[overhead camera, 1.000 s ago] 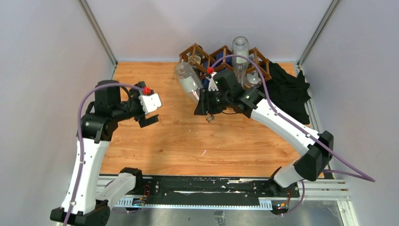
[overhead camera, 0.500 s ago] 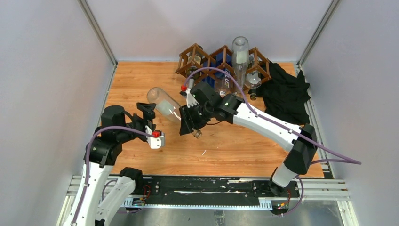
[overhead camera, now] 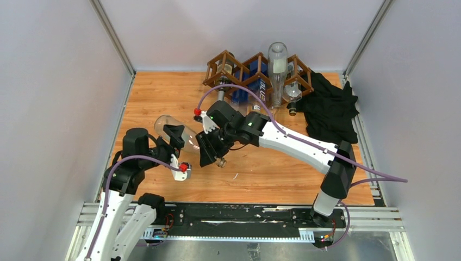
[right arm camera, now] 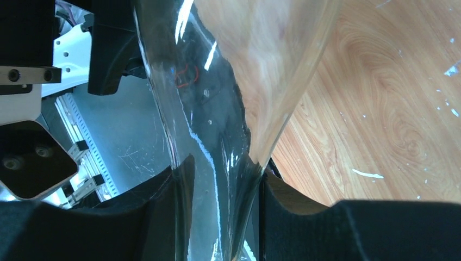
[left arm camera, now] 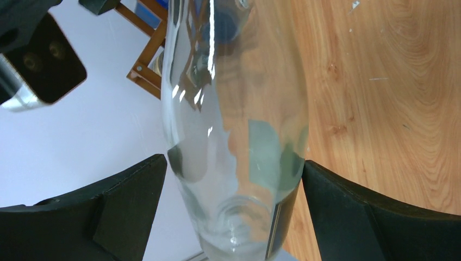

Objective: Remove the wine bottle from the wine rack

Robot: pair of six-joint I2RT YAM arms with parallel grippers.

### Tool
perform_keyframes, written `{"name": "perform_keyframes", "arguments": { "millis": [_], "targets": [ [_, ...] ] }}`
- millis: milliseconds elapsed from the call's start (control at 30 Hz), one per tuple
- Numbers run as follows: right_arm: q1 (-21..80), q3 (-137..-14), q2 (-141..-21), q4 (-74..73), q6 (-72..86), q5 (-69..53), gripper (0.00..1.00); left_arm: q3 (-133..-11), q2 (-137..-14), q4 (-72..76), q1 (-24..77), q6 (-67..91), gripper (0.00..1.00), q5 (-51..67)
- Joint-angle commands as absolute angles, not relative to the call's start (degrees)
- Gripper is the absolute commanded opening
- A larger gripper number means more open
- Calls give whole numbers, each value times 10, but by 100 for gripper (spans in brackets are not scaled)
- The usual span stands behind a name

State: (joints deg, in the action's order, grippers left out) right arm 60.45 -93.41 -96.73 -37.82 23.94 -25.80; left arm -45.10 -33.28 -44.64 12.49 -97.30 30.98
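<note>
Already off wine rack (overhead camera: 255, 68): right gripper (right arm camera: 223, 179) pinching wine bottle (overhead camera: 164, 125) neck, left gripper (left arm camera: 231, 168) gaping around base; probably closing left next

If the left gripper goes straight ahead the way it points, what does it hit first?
The wine bottle: its base end sits between the left gripper's open fingers, so the palm would likely meet that base first. The right gripper holds its neck.
</note>
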Motion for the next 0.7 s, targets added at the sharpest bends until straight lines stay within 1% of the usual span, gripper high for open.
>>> {"name": "perform_keyframes", "arguments": {
  "millis": [0,267,333,433,500,567,600,633,667],
  "targets": [
    [630,-996,-968,-297,197,-302,0,-438,-334,-430,131,-997,100,320],
    [655,-1052,-1016,-303,189,-316,0,-428,-317,-429,148,-995,100,346],
    [655,-1068,-1027,-303,192,-320,0,-430,-312,-428,152,-995,96,356],
    [656,-1084,-1040,-304,193,-323,0,-431,-306,-429,157,-1004,81,361],
    [656,-1091,-1046,-303,196,-326,0,-429,-306,-428,158,-1009,67,360],
    [656,-1093,-1048,-302,197,-329,0,-427,-307,-429,158,-1016,48,361],
    [656,-1091,-1046,-301,197,-328,0,-427,-307,-428,158,-1020,33,363],
    [656,-1088,-1044,-302,196,-326,0,-425,-307,-424,158,-1022,26,364],
    [655,-1084,-1042,-302,194,-321,0,-422,-305,-413,158,-1017,16,366]
  ]
}}
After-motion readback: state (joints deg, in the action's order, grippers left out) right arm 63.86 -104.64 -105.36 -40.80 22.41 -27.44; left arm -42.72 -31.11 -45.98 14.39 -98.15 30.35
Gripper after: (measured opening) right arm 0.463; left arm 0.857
